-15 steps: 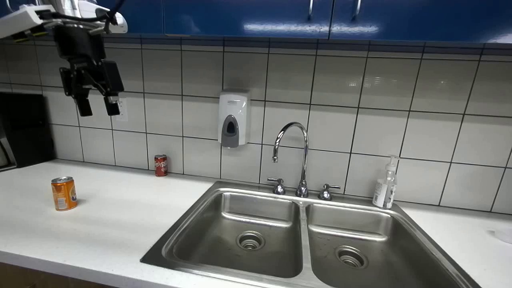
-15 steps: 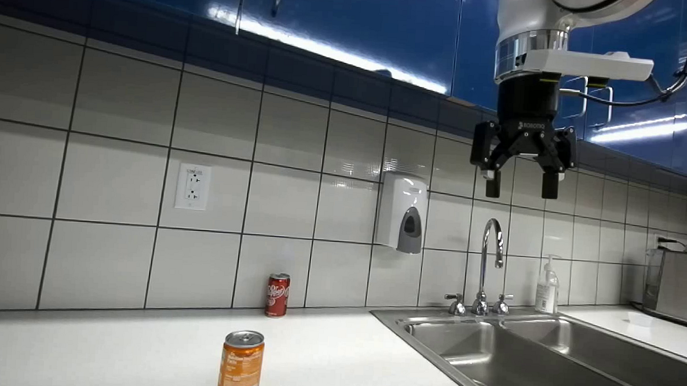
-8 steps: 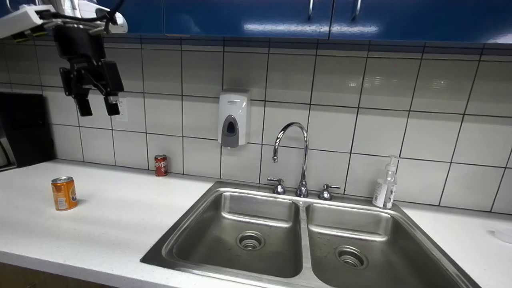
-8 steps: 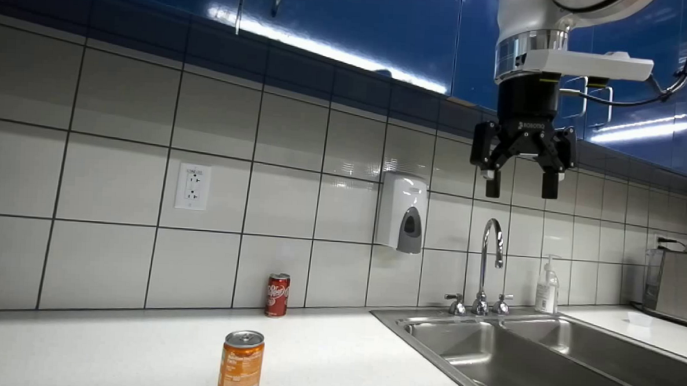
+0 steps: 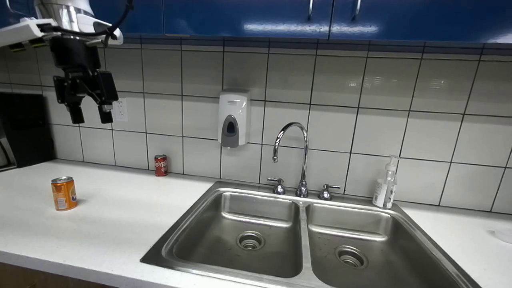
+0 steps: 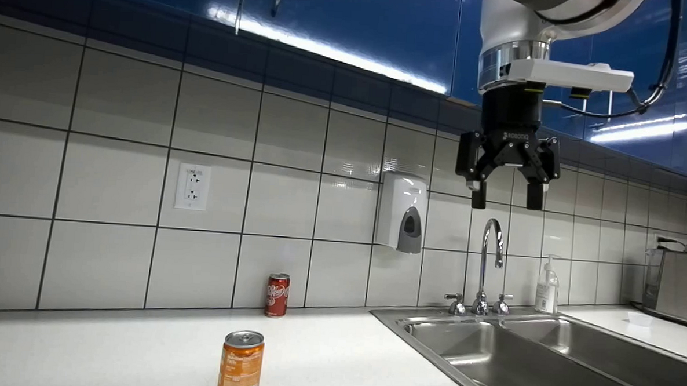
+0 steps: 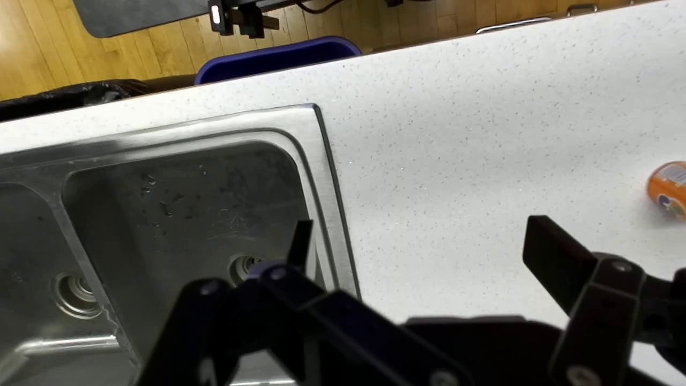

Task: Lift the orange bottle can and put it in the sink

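The orange can point(image 5: 64, 194) stands upright on the white counter, left of the sink point(image 5: 305, 240). It also shows in an exterior view point(image 6: 241, 365), cut by the bottom edge, and at the right edge of the wrist view point(image 7: 670, 187). The sink also shows in an exterior view point(image 6: 544, 370) and in the wrist view point(image 7: 328, 214). My gripper point(image 5: 91, 116) hangs high above the counter, well above the can and apart from it. Its fingers are spread with nothing between them, as an exterior view point(image 6: 506, 199) and the wrist view point(image 7: 421, 233) show.
A dark red can point(image 5: 161, 166) stands by the tiled wall. The chrome faucet point(image 5: 305, 168) arches over the sink's back. A soap dispenser point(image 5: 234, 120) hangs on the wall and a pump bottle point(image 5: 385, 190) stands at the sink's rear corner. Blue cabinets point(image 5: 248, 16) hang above.
My gripper has moved a little down, and leftward in both exterior views, within the last half second. It stays open. The cans have not moved.
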You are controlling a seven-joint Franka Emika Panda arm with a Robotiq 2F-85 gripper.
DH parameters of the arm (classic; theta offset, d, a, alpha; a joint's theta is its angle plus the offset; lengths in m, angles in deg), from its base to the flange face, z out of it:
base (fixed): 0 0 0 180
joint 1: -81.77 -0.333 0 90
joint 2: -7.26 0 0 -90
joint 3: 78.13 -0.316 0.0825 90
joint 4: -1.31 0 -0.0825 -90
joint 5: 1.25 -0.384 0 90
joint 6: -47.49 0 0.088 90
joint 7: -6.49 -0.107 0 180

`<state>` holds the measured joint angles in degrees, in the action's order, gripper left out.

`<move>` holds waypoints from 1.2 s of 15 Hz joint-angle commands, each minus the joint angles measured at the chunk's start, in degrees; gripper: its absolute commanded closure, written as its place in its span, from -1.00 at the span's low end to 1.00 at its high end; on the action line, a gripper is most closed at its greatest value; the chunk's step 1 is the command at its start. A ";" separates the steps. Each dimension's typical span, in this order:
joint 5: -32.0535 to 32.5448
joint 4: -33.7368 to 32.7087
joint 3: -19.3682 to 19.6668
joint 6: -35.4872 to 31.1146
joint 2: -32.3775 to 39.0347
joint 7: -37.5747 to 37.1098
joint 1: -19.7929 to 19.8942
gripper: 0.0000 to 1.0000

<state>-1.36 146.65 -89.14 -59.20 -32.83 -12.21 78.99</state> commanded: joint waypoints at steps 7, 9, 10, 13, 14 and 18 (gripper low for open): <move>-1.07 -1.90 -4.95 -7.17 8.66 0.25 -6.20 -1.00; -1.16 -2.58 -5.73 -9.21 10.90 -0.03 -7.19 -1.00; -1.05 -3.07 -6.25 -10.28 12.17 -0.49 -7.53 -1.00; -1.02 -5.06 -7.39 -12.92 16.27 -1.42 -8.37 -1.00; -0.70 -5.88 -8.05 -13.92 17.93 -1.93 -8.48 -1.00; 0.25 -9.77 -10.00 -17.30 24.79 -3.07 -9.15 -1.00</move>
<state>-1.96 141.51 -97.65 -75.21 -14.08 -12.56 70.26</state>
